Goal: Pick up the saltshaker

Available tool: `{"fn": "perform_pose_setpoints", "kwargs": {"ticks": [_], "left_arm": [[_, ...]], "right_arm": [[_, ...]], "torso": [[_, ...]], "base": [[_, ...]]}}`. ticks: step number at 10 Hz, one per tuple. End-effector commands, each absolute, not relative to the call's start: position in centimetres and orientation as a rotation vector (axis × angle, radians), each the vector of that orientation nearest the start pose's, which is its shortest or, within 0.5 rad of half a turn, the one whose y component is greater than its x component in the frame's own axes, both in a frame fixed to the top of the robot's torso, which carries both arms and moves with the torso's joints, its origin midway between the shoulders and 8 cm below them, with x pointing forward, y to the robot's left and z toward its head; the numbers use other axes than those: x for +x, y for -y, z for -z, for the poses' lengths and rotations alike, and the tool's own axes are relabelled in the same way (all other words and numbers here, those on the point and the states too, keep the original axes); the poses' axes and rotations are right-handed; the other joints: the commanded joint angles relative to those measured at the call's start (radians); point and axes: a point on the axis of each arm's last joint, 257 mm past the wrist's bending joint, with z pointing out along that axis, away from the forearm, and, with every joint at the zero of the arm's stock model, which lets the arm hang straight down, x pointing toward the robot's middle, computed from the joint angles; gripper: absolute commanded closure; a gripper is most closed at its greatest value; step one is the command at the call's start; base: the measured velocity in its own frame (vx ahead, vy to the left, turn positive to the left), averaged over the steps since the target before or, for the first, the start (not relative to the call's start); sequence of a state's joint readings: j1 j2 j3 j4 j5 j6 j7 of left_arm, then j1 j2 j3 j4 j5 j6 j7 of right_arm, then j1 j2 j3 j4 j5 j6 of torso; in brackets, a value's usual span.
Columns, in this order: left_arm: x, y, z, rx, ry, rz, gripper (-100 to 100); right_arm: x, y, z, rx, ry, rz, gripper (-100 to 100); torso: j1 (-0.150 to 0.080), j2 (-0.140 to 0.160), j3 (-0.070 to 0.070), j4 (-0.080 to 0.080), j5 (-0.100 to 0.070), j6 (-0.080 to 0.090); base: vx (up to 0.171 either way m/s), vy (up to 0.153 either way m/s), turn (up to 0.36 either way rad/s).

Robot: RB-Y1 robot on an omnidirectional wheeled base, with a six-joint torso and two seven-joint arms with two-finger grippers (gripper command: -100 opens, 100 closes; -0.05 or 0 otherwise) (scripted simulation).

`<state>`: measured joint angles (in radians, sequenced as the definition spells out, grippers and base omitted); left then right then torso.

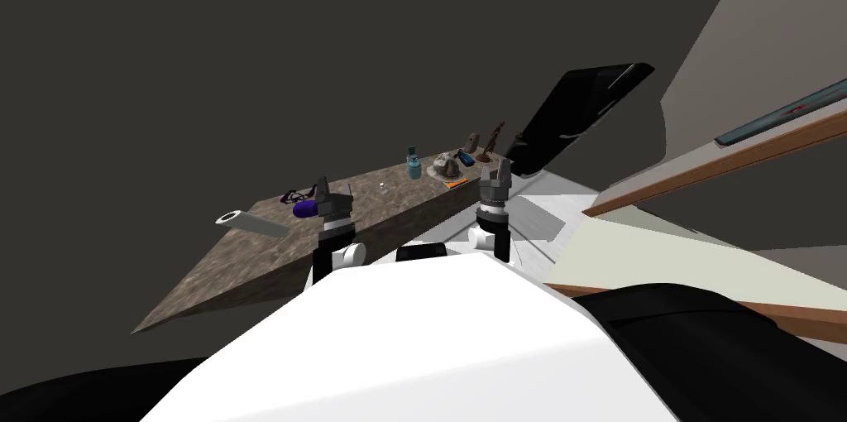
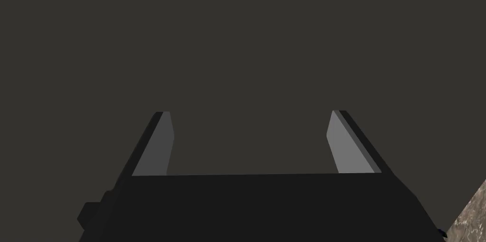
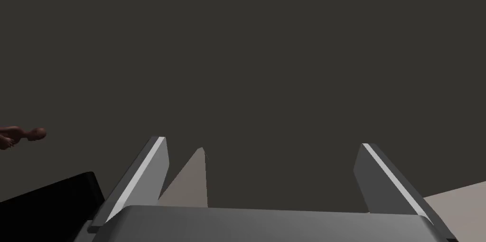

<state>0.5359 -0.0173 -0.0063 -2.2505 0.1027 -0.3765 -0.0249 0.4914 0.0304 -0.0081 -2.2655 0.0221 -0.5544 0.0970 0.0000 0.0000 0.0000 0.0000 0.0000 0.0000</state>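
L gripper (image 1: 335, 192) & R gripper (image 1: 495, 167) splayed at counter (image 1: 248, 268) edge; saltshaker (image 1: 382, 185), maybe that white speck, between.

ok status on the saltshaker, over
Left hand open, right hand open, both empty. Saltshaker, likely the small white-topped one, upright on the counter, untouched. Teal bottle close beside it.

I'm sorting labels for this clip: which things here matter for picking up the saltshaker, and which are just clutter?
Job: small white-topped shaker, likely the saltshaker; open left end effector; open right end effector; brown counter.
Lying about: teal bottle, purple object, grey cylinder, grey lump, brown figurines, black panel.
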Motion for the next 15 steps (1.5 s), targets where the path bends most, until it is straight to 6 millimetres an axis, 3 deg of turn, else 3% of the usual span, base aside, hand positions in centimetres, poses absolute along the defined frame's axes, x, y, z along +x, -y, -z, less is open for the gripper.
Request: {"fn": "perform_pose_setpoints", "kwargs": {"ticks": [1, 6, 7, 9, 12, 14, 15], "left_arm": [[36.7, -30.1, 3.7, -0.888, -0.718, 1.286, -100], [38.4, -32.0, 8.9, -0.980, -0.908, 1.242, -100], [38.4, -32.0, 8.9, -0.975, -0.914, 1.241, -100], [39.0, -33.2, 11.8, -1.041, -1.002, 1.213, -100], [39.3, -34.0, 13.6, -1.069, -1.073, 1.186, -100], [39.6, -35.7, 16.9, -1.152, -1.156, 1.146, -100], [39.7, -35.7, 17.1, -1.145, -1.185, 1.132, -100]], "right_arm": [[33.7, 28.0, -3.1, 0.591, -0.589, -1.202, 0], [33.7, 28.0, -3.1, 0.591, -0.589, -1.202, 0], [33.7, 28.0, -3.1, 0.591, -0.589, -1.202, 0], [33.7, 28.0, -3.1, 0.591, -0.589, -1.202, 0], [33.7, 28.0, -3.1, 0.591, -0.589, -1.202, 0], [33.7, 28.0, -3.1, 0.591, -0.589, -1.202, 0], [33.7, 28.0, -3.1, 0.591, -0.589, -1.202, 0]], "torso": [[0.000, 0.000, 0.000, 0.000, 0.000, 0.000], [-0.004, 0.003, 0.001, 0.001, -0.001, 0.000], [-0.005, 0.002, 0.001, 0.001, -0.001, 0.000], [-0.003, 0.002, 0.001, 0.000, -0.001, 0.000], [-0.003, 0.001, 0.001, 0.000, -0.001, 0.000], [-0.003, 0.000, 0.000, 0.000, -0.001, 0.000], [-0.004, 0.000, 0.000, 0.000, -0.001, 0.000]], "base": [[-0.029, -0.027, -0.154], [-0.039, -0.061, -0.139], [-0.021, -0.054, -0.059], [-0.022, -0.057, -0.147], [-0.007, -0.053, -0.086], [-0.003, -0.065, -0.146], [0.001, -0.061, -0.085]]}}
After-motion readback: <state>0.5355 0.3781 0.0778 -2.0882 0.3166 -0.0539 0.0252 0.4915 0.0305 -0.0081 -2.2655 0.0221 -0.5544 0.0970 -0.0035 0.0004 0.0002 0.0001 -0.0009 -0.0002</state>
